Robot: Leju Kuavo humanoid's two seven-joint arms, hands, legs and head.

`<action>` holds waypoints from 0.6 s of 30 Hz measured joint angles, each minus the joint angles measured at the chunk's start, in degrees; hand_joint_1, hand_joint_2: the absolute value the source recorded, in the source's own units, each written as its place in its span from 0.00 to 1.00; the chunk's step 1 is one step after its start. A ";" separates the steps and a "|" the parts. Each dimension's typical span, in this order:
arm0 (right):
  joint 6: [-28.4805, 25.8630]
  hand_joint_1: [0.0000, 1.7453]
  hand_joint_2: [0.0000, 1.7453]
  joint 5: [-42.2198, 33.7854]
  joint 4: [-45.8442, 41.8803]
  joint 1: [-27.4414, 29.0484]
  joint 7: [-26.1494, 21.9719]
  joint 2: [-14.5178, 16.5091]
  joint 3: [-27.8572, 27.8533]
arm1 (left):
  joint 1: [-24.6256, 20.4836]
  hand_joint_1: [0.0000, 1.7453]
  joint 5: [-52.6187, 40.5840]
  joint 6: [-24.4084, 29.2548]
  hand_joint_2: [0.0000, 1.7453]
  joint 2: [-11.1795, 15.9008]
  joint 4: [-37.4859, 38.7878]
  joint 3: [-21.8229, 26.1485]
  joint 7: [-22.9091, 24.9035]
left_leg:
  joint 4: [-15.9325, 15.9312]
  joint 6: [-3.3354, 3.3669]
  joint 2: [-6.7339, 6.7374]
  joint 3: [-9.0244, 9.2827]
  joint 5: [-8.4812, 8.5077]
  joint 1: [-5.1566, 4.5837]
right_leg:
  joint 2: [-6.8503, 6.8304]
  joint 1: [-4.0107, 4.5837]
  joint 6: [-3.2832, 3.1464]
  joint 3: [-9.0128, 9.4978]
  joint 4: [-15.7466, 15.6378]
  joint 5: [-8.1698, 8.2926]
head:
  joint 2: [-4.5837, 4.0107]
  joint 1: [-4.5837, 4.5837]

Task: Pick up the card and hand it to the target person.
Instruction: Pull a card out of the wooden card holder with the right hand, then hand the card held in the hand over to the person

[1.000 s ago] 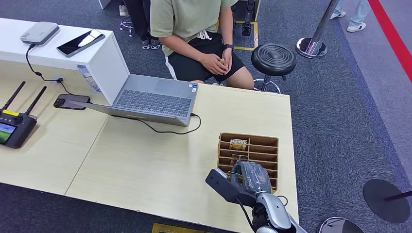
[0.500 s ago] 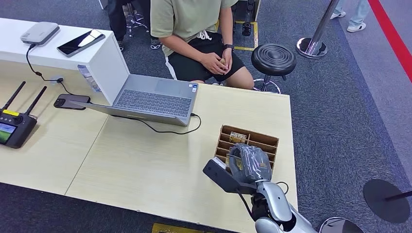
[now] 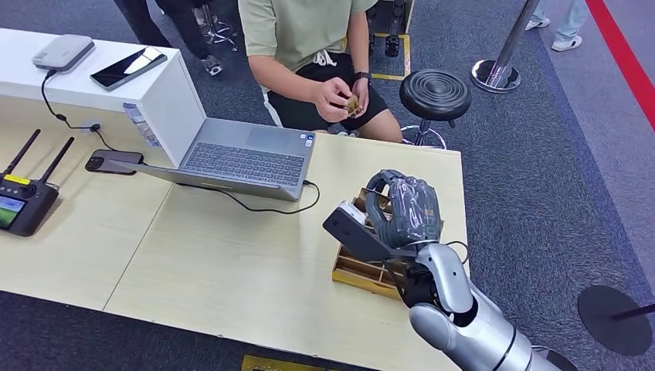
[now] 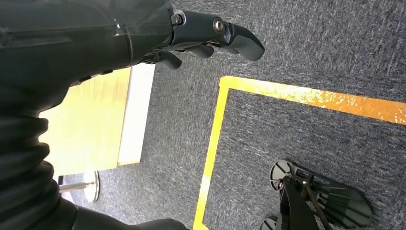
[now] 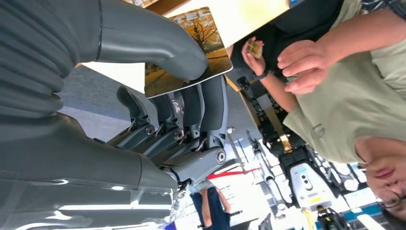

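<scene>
Pickup's done: my right hand (image 3: pixel 402 210) pinches the card (image 5: pixel 191 50) lower right of frame above the box (image 3: pixel 363 270), handover to the person (image 3: pixel 309 46) left, left hand (image 4: pixel 210 36) loosely spread.

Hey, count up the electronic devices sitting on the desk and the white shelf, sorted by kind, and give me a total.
Open grey laptop: 1
Black smartphones, one on the wooden desk and one on the white shelf: 2
Black remote controller with two antennas: 1
Flat grey box with a cable: 1
Total: 5
</scene>
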 joint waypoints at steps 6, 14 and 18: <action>-0.25 0.82 1.00 0.02 0.32 -1.08 0.09 0.05 0.00 | -0.01 0.00 -0.98 -0.29 1.00 0.00 0.00 -0.06 0.19 | 0.00 0.00 0.00 -0.02 0.00 0.00 | 0.00 0.00 0.00 0.00 0.00 0.00 | 0.00 0.00; -4.57 0.82 1.00 -1.16 10.84 -9.08 -2.33 1.43 0.00 | -0.54 0.00 -4.20 -0.92 1.00 -0.12 0.00 -1.93 0.96 | 0.00 0.05 -0.04 -0.04 0.09 0.00 | -0.04 0.00 0.05 0.00 0.00 0.05 | 0.00 0.00; -5.68 0.82 1.00 -1.53 17.82 -12.42 -3.15 2.50 0.00 | -1.18 0.00 -4.89 -1.04 1.00 -0.25 0.00 -3.10 1.73 | 0.00 0.05 -0.05 -0.05 0.10 0.00 | -0.05 0.00 0.05 0.00 0.01 0.05 | 0.00 0.01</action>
